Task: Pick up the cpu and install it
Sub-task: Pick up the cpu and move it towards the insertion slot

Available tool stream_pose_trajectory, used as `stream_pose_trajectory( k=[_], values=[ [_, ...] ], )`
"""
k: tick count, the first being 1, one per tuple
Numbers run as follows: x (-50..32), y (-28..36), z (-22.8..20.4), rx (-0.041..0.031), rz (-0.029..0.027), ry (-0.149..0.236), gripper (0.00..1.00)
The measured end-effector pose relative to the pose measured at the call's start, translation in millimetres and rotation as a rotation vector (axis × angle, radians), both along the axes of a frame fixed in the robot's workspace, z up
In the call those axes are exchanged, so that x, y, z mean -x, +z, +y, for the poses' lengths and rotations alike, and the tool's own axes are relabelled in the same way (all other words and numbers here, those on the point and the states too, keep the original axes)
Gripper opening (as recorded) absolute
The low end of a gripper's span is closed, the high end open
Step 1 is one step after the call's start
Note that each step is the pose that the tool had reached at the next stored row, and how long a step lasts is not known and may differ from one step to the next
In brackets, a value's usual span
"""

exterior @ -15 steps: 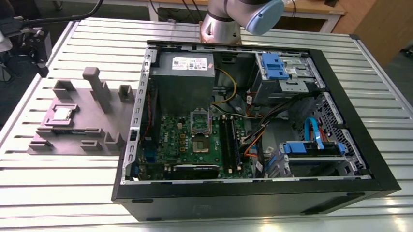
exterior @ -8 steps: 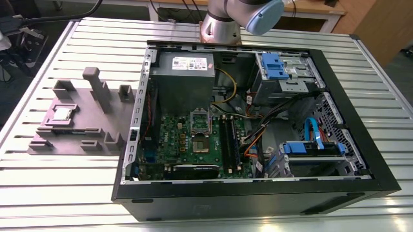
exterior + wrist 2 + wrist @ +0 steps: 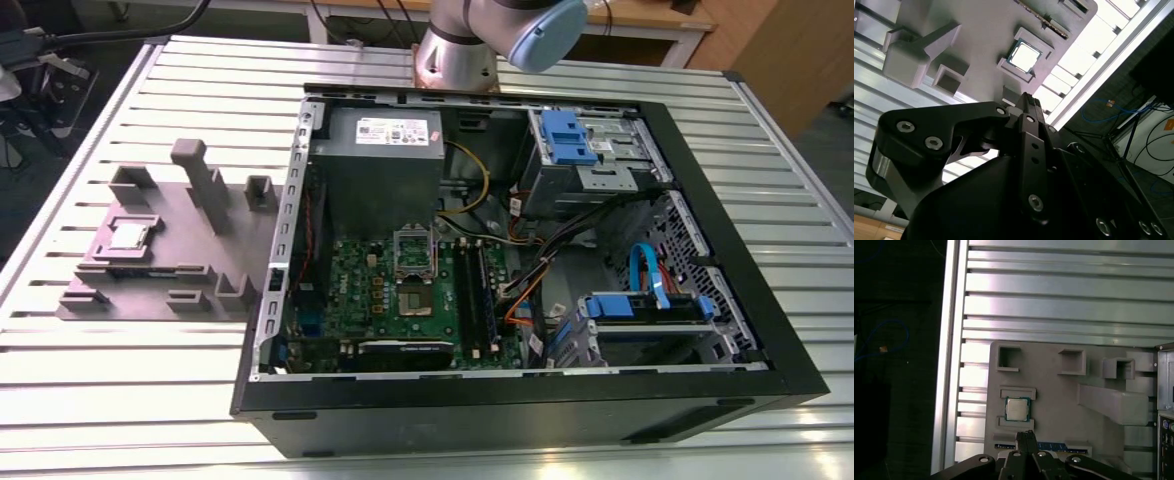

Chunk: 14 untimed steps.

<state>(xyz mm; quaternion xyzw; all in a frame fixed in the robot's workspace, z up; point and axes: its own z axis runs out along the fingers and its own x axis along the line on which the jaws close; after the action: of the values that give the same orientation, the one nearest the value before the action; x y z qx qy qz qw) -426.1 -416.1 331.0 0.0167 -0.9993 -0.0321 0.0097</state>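
The cpu (image 3: 130, 235) is a small silvery square lying flat in a recess of the grey fixture (image 3: 200, 235), on the table at the exterior view's left, beside the open computer case. Both wrist views look down on it from well above: the cpu (image 3: 1017, 409) (image 3: 1024, 55) sits in its pocket on the fixture (image 3: 1054, 405) (image 3: 979, 30). My gripper (image 3: 1026, 434) (image 3: 1026, 97) hangs over the fixture close to the chip, its black fingers pressed together with nothing between them. Inside the case, the motherboard (image 3: 387, 290) has its socket (image 3: 418, 301) uncovered, the metal frame (image 3: 411, 250) hinged up.
The black case (image 3: 534, 400) lies on its side on the slatted metal table (image 3: 160, 370). It holds a grey power supply (image 3: 380, 150), blue drive brackets (image 3: 581, 135) and loose cables (image 3: 534, 270). A tall post rises from the fixture. The table edge (image 3: 949, 365) runs beside it.
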Motion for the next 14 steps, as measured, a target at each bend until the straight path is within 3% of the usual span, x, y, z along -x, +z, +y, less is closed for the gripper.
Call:
stream_pose_trajectory(
  k=[5, 6, 8, 14],
  values=[
    [0.0, 0.3, 0.0, 0.0, 0.0, 0.0, 0.1],
    [0.0, 6.3, 0.0, 0.0, 0.0, 0.0, 0.1],
    [0.0, 12.2, 0.0, 0.0, 0.0, 0.0, 0.25],
    [0.0, 12.8, 0.1, 0.0, 0.0, 0.0, 0.25]
  ],
)
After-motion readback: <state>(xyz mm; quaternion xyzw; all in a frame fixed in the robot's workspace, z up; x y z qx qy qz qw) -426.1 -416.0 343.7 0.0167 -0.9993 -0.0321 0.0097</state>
